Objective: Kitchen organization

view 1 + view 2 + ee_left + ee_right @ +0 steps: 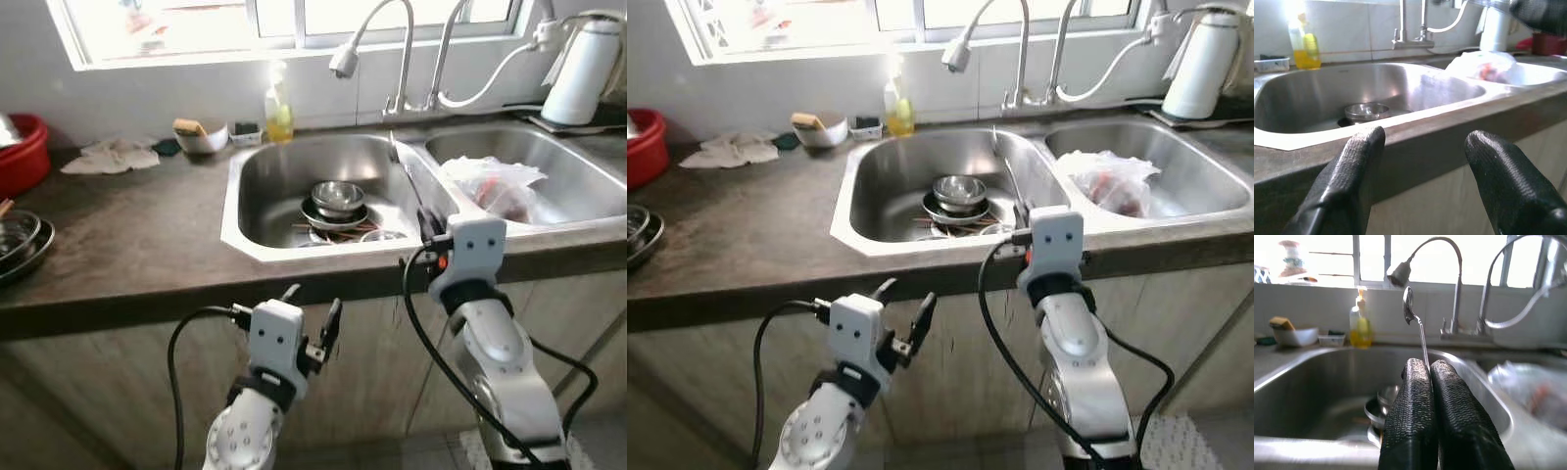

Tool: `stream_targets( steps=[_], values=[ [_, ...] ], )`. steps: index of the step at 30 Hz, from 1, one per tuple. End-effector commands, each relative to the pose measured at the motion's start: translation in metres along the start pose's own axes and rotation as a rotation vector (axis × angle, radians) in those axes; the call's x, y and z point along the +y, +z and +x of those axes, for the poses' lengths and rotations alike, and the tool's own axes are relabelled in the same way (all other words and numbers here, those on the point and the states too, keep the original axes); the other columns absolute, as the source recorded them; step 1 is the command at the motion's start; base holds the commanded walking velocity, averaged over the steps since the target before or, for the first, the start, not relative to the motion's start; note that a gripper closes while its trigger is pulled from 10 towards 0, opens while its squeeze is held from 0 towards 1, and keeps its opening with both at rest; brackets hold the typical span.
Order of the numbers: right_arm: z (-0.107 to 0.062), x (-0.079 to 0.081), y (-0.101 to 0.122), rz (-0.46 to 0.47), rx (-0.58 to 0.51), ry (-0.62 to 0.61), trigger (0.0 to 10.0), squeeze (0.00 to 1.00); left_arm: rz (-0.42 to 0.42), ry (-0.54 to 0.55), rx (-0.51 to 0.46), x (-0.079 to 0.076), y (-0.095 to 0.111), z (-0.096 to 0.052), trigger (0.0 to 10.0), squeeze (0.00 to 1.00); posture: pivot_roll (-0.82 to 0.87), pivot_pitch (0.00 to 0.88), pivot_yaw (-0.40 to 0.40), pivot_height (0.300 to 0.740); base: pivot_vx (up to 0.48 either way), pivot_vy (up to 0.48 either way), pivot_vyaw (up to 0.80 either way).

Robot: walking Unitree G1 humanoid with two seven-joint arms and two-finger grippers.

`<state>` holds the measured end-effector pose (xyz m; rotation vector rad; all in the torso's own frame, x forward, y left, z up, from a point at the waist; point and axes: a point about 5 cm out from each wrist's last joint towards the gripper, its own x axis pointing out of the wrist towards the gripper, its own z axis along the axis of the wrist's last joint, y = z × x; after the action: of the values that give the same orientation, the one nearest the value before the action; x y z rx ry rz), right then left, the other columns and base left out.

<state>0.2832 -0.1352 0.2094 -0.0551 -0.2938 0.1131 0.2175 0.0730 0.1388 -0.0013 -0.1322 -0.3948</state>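
Hanging low in front of the cabinet, the left hand (312,328) has its two black fingers spread wide with nothing between them, below the near edge of the table (127,245). Beside it to the right and a little farther in, the right hand (1426,382) sits at the sink's front rim, fingers pressed tight on the handle of a spoon (1411,313). That spoon points away from the hand, its long axis running near to far over the left basin, bowl end raised toward the faucets (377,49). Down and left of it, in the left basin (284,186), lie stacked steel bowls (337,199) and what look like chopsticks, though they are hard to make out. So the right arm is the nearer one for whatever comes next with the spoon. Farther right, a crumpled plastic bag (495,183) rests in the right basin. At the far wall stand a soap bottle (278,110) and a white kettle (586,69).
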Motion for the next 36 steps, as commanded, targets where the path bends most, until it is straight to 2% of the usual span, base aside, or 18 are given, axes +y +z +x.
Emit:
stream_targets(
  steps=[1,6,9,18,22,26,27,29,31,32,33,36],
  values=[
    [0.003,0.007,0.002,-0.004,-0.005,0.035,10.0,0.0,0.023,0.016,0.021,0.005,-0.004,-0.002,10.0,0.0,0.09,0.033,-0.006,0.74,0.36,-0.311,0.0],
    [0.006,0.007,0.005,-0.015,-0.008,0.055,10.0,0.0,0.021,0.017,0.019,0.005,-0.003,-0.001,10.0,0.0,0.09,0.033,-0.004,0.74,0.41,-0.165,0.8],
    [0.013,0.003,0.004,-0.021,0.047,0.076,10.0,0.0,-0.005,0.033,0.021,0.007,-0.003,-0.001,10.0,0.0,0.09,0.033,-0.005,0.74,0.465,0.0,0.0],
    [0.034,-0.015,0.013,-0.058,0.076,0.106,10.0,0.0,-0.002,0.045,0.015,0.008,-0.003,0.0,10.0,0.0,0.09,0.03,-0.014,0.74,0.0,0.0,0.0],
    [0.046,-0.018,0.01,-0.12,0.133,0.135,10.0,0.0,-0.003,0.048,0.011,0.008,-0.002,0.001,10.0,0.0,0.09,0.032,-0.017,0.74,0.0,0.0,0.8],
    [0.049,-0.022,0.009,-0.144,0.158,0.115,10.0,0.0,0.006,0.05,0.006,0.008,-0.001,0.0,10.0,0.0,0.1,0.037,-0.018,0.74,0.0,0.0,0.77],
    [0.056,-0.025,0.007,-0.146,0.196,0.107,10.0,0.0,0.013,0.051,0.004,0.009,0.0,0.0,10.0,0.0,0.1,0.041,-0.018,0.74,0.0,0.0,0.0],
    [0.059,-0.026,0.007,-0.14,0.212,0.103,10.0,0.0,0.018,0.051,-0.001,0.01,0.001,0.0,10.0,0.0,0.1,0.041,-0.018,0.74,0.0,0.0,0.0],
    [0.072,-0.031,0.006,-0.14,0.257,0.101,10.0,0.0,0.022,0.054,-0.004,0.012,0.004,0.001,10.0,0.0,0.1,0.051,-0.022,0.74,0.0,0.0,0.0],
    [0.072,-0.031,0.006,-0.14,0.257,0.101,10.0,0.0,0.022,0.054,-0.004,0.012,0.004,0.001,10.0,0.0,0.1,0.051,-0.022,0.74,0.0,0.0,0.0],
    [0.08,-0.035,0.004,-0.146,0.299,0.098,10.0,0.0,0.019,0.056,-0.002,0.013,0.004,0.001,10.0,0.0,0.1,0.056,-0.023,0.74,0.0,0.0,0.0],
    [0.09,-0.04,0.0,-0.15,0.36,0.091,10.0,0.0,0.022,0.058,0.002,0.015,0.005,0.001,10.0,0.0,0.11,0.072,-0.029,0.74,0.0,0.0,0.0]
  ],
)
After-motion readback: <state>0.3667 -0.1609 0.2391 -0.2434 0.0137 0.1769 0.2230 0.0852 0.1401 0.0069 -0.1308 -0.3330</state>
